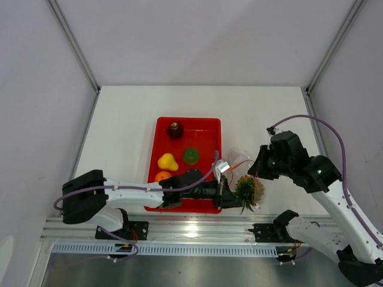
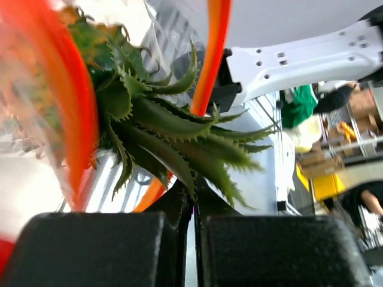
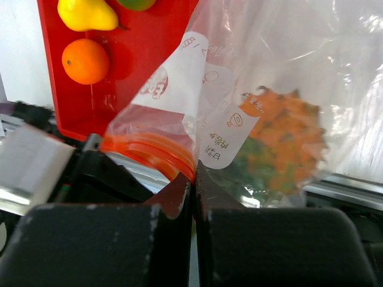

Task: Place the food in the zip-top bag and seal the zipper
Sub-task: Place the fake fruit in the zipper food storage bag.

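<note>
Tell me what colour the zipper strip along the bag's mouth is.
The zipper strip is red-orange, clearest in the right wrist view.

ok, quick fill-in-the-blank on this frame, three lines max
1. The left gripper holds the pineapple by its green ____.
2. The right gripper pinches the zipper of the clear ____.
3. The red tray holds ____ fruits.
Missing: crown; bag; four.
</note>
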Tool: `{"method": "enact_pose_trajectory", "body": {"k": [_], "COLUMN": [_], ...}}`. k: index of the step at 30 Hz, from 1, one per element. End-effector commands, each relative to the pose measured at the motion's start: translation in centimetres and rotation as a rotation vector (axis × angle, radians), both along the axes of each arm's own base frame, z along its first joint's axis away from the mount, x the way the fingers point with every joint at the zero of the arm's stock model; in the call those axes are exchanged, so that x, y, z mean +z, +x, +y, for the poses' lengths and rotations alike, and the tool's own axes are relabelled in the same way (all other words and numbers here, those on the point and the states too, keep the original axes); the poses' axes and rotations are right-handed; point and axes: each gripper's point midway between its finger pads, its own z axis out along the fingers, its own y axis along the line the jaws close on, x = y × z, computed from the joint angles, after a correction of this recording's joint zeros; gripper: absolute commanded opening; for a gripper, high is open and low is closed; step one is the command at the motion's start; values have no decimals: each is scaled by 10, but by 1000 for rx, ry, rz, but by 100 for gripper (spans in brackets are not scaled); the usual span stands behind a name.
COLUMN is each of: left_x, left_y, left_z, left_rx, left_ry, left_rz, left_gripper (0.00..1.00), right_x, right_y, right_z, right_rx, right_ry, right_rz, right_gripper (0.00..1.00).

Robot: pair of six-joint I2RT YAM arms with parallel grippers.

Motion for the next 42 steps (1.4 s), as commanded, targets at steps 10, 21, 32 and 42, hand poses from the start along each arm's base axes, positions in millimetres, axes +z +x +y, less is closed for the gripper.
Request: {"method": "enact_pose_trajectory", "body": {"k": [10, 21, 32, 42], "left_x": [-37, -13, 3, -3], "left_y": [-10, 14, 40, 52], "left_z": [-31, 6, 60, 44], "left_rx": [-55, 73, 284, 286], "left_ry": [278, 306, 330, 401], "left_rz": [107, -114, -172, -171], "left_gripper": [12, 61, 61, 59], "right_x": [2, -2, -5, 1], "right_y": [5, -11, -32, -35], "right_z": [-11, -8, -16, -13], "right_rx": [-19, 45, 106, 114], "right_ry": [-46, -16, -13, 22], "right_rz": [-25, -18, -30, -38], "right_gripper": [0, 0, 0, 0]}}
